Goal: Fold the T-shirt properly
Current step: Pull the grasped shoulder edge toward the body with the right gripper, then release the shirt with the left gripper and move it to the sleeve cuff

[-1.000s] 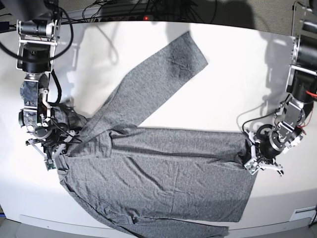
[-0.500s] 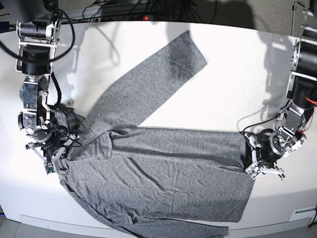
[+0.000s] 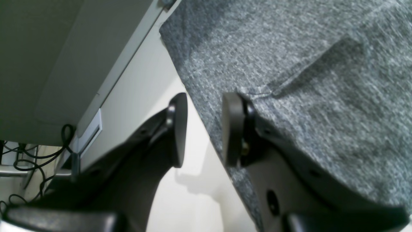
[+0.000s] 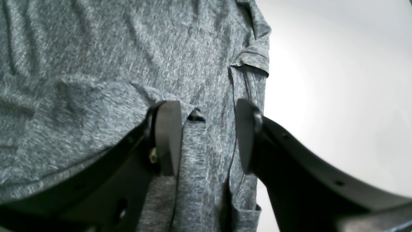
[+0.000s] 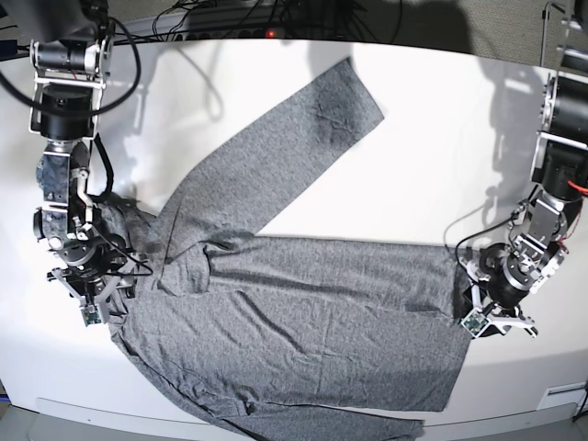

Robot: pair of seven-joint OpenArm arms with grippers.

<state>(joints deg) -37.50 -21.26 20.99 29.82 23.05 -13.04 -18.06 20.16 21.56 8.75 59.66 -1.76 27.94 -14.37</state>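
Both grippers have let go: left gripper (image 3: 201, 130) stands parted astride the T-shirt (image 5: 294, 303) hem at nine o'clock, right gripper (image 4: 206, 137) parted at three.

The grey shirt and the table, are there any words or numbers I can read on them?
None: no readable text anywhere.
T-shirt: plain grey fabric, no print, and no label in view.
Table: bare white, nothing written.
Pale plate on the table's front edge: too small to tell whether it carries any text.
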